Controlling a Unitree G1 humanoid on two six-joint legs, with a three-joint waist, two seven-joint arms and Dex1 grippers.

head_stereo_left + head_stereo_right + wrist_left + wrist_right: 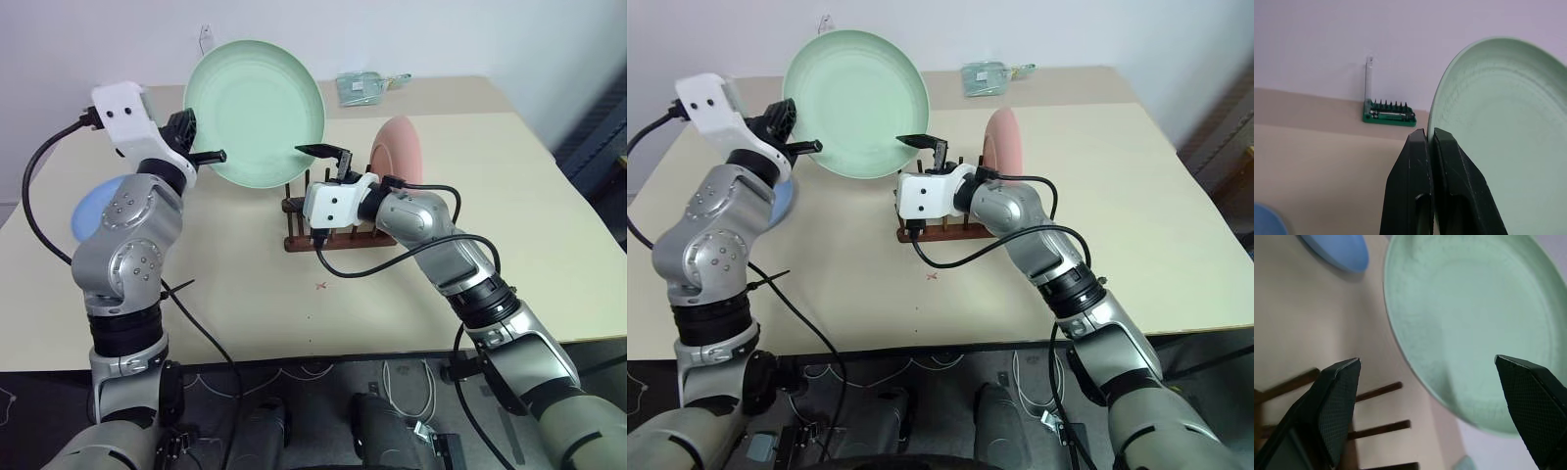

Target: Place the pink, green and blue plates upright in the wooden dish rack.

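Pink plate (400,147) upright in wooden dish rack (328,235); green plate (257,112) aloft, clamped at its rim by left gripper (208,157), right gripper (323,157) spread wide; blue plate (93,209) flat near table's (549,255) left edge.

Even, soft, bright light throughout, without glare. The table (509,225) carries faint shadows. Left fingers (1420,196) loom slightly blurred.

Beige worktop (509,186) against a plain pale wall (411,34). Dark floor (323,392) below the front edge, with cables (411,387) lying on it. Even, soft light.
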